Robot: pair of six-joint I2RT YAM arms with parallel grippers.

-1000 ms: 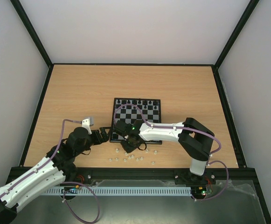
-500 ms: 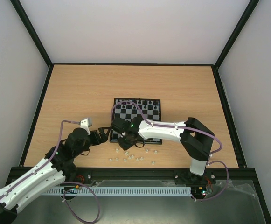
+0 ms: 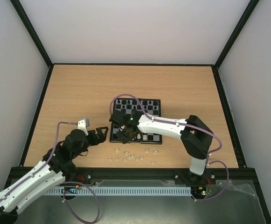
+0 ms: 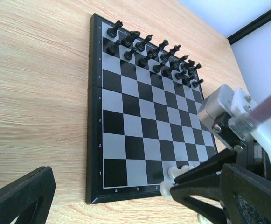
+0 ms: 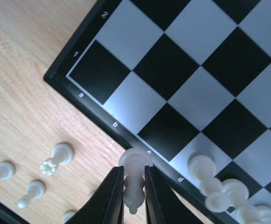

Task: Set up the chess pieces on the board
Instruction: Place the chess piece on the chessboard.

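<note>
Where the table (image 3: 79, 93) lies just nearer than the board (image 4: 130, 112), loose white pieces (image 3: 131, 157) are scattered on the wood. They are upright, and all are off the board's near edge.

Over that near edge hangs the right gripper (image 5: 134, 173). Its fingers are drawn narrow and pinch one white piece (image 5: 135, 159), whose broad end pokes out past the fingertips. This piece is above the board's border, close to the near-left corner by the "c" mark, and is not yet set on a square.

Just right of it, on the board's nearest row, a few placed pieces (image 5: 203, 165) stand close together.

Just beside the board's left edge, near the same corner, the left gripper (image 3: 101, 135) is spread wide and holds nothing.

On the board's two farthest rows stand the black pieces (image 4: 154, 53).
</note>
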